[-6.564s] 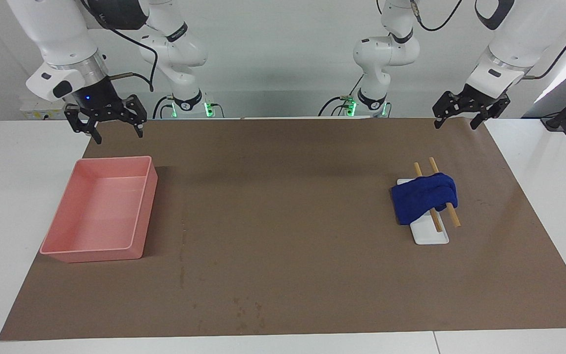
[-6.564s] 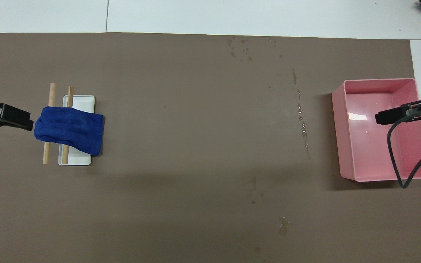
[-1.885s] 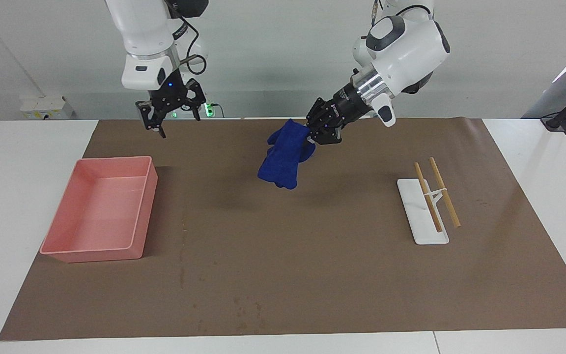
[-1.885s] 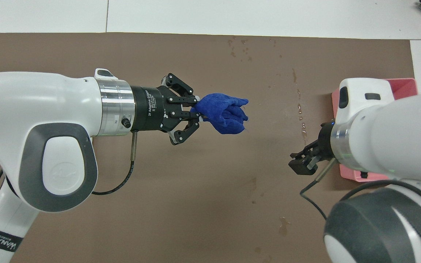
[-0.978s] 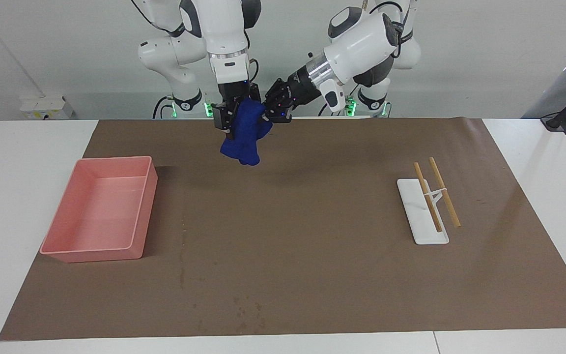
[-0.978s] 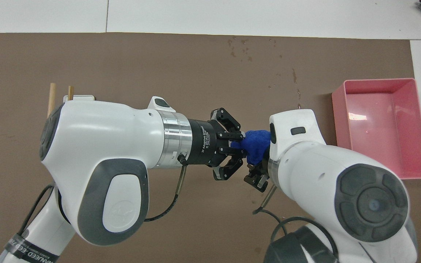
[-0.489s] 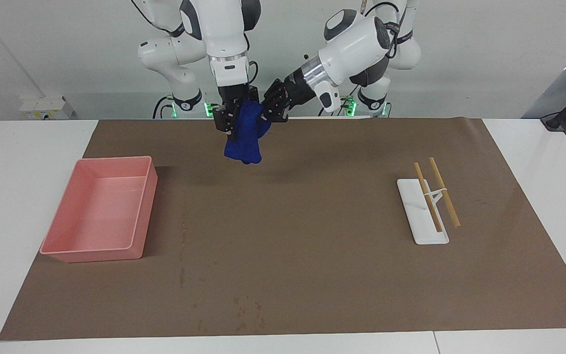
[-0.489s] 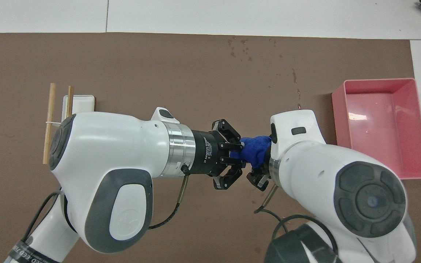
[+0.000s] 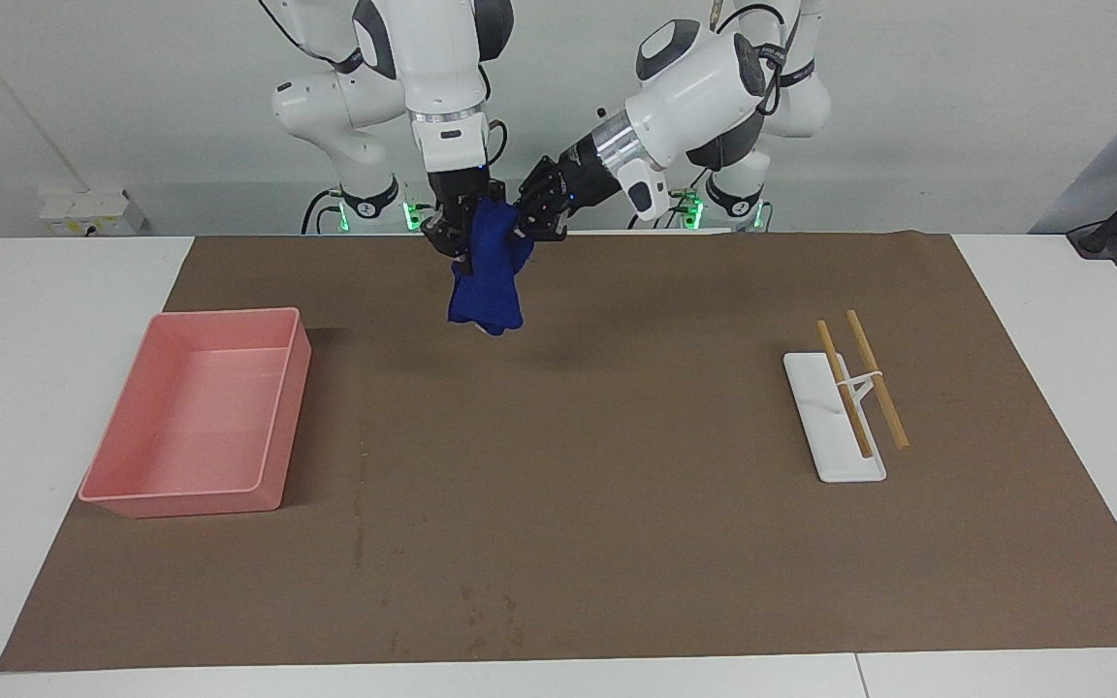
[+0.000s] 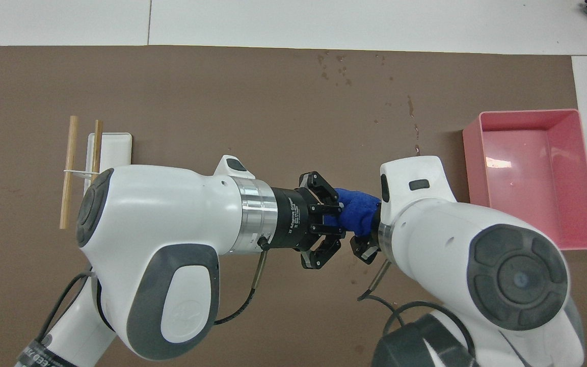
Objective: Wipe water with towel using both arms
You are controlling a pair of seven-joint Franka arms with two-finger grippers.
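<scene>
Blue towel (image 9: 487, 281) hangs gripped by both left hand (image 9: 526, 215) and right hand (image 9: 457, 233); overhead hides its drape.

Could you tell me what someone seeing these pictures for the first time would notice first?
First, the blue towel hanging in the air over the brown mat, at the robots' end of the table, pinched from both sides by the left gripper and the right gripper, both shut on it. Next come the pink tray toward the right arm's end and the white stand with two wooden sticks toward the left arm's end.
</scene>
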